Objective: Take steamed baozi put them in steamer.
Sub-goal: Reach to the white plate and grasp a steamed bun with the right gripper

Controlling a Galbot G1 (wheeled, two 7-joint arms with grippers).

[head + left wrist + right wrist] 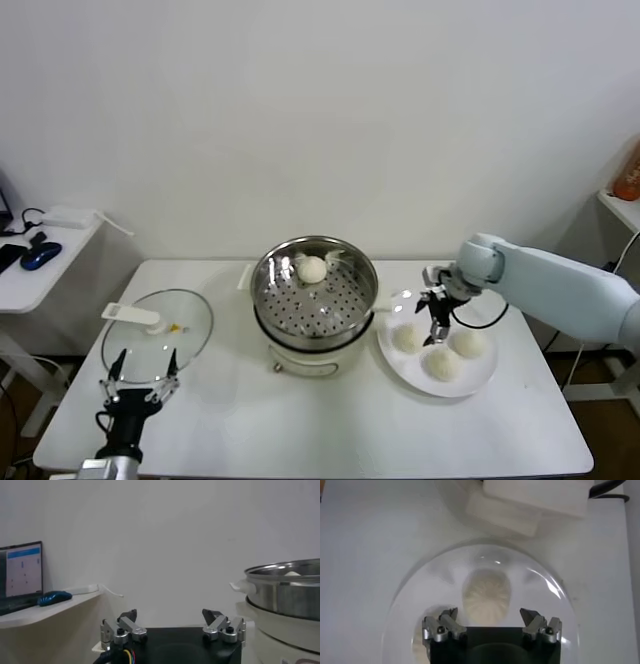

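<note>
The steel steamer [314, 290] stands mid-table on its white cooker base and holds one baozi [312, 268] at its far side. Three baozi [407, 337] lie on the white plate [470, 382] to its right. My right gripper [437, 325] hangs open just above the plate, among the buns. In the right wrist view, one pleated baozi [486, 594] lies on the plate [430, 580] just ahead of the open gripper [490, 615], untouched. My left gripper [140, 385] is parked open at the table's front left; its wrist view shows the gripper [170, 615] empty and the steamer [290, 587] off to the side.
A round glass lid with a white handle [160, 330] lies on the table just beyond the left gripper. A side table on the left carries a blue mouse [40, 253] and a laptop [20, 575]. An orange object [630, 170] stands on a shelf at the far right.
</note>
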